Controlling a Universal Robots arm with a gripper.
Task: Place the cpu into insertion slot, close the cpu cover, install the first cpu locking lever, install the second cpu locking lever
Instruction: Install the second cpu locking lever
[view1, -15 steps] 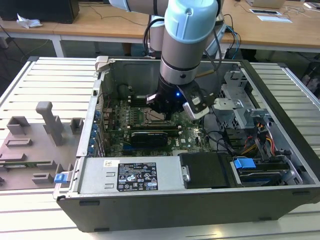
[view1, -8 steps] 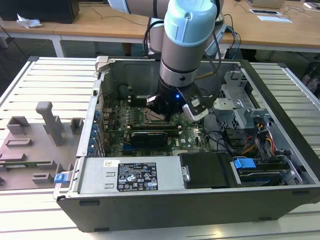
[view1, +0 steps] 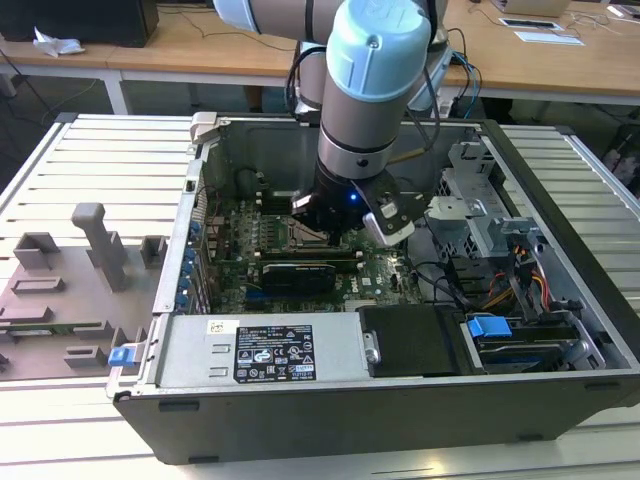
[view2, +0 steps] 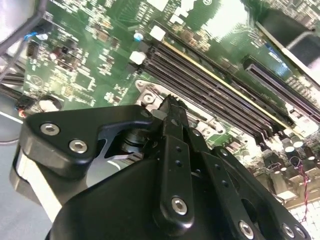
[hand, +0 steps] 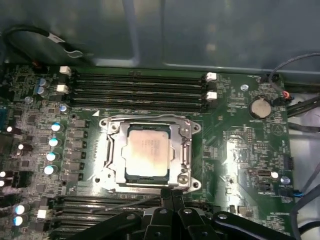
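Note:
In the first wrist view the cpu (hand: 148, 152) lies flat in the insertion slot (hand: 105, 123) on the green motherboard, silver-grey top up. The cpu cover (hand: 186, 149) lies down around the chip as a silvery frame. My gripper (hand: 171, 194) is shut, its tips touching the socket's edge on the side away from the long upper memory slots. A thin wire lever (hand: 125, 204) runs along that edge beside the fingertips. The second wrist view has the joined fingers (view2: 173, 120) pointing down at a socket corner (view2: 145, 95). In the exterior view the gripper (view1: 322, 232) reaches into the open case.
Long black memory slots (hand: 140, 87) flank the socket and a coin battery (hand: 260, 106) sits nearby. A black expansion card (view1: 297, 275), the power supply (view1: 270, 350), a drive cage (view1: 480, 215) and cables (view1: 520, 290) crowd the case. A grey fixture (view1: 70, 290) lies outside.

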